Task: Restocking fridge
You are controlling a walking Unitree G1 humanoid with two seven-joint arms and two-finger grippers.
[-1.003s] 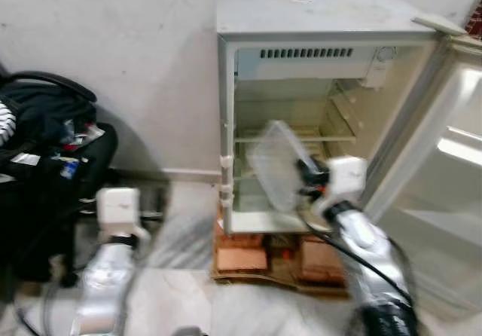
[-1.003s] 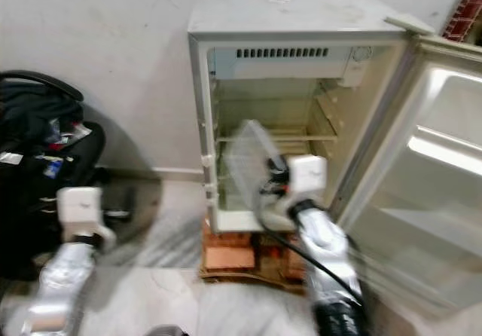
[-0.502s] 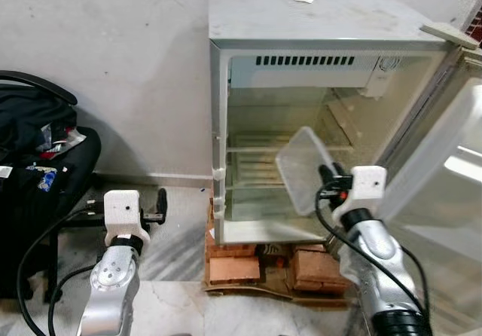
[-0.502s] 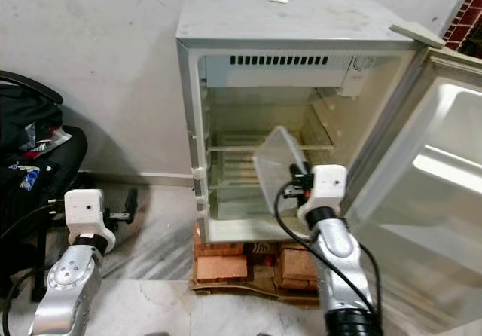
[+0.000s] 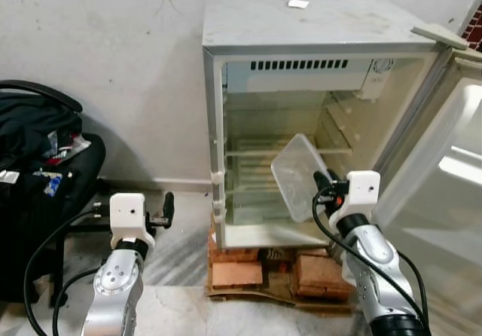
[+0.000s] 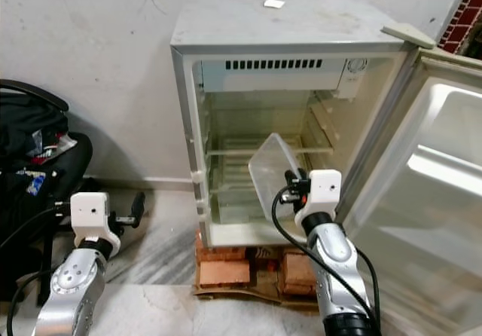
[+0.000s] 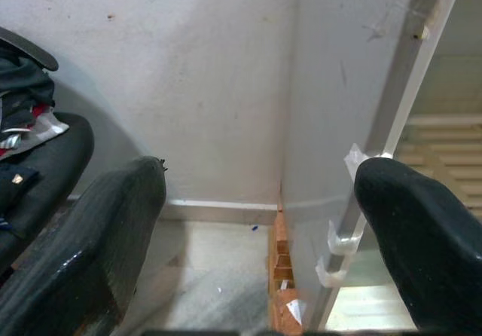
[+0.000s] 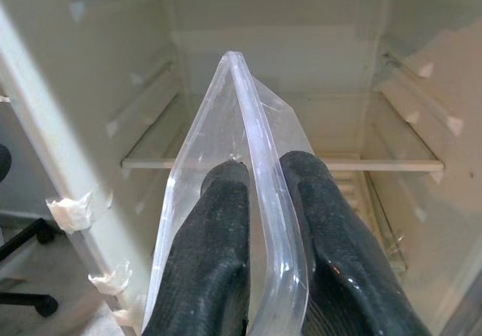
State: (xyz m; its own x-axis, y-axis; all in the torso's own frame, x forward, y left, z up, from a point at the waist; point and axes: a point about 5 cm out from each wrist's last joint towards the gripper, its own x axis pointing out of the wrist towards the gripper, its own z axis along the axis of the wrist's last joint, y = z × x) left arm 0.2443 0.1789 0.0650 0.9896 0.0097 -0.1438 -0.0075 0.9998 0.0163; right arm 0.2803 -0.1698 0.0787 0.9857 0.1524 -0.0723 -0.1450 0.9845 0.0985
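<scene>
Right wrist view has the right pincer clenched on the rim of a clear plastic container before the open fridge, while the left pincer hangs released beside the fridge.

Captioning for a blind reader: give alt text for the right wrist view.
The right claw pinches the rim of a clear plastic container between its black fingers, held in front of the open fridge with its bare shelf.
</scene>
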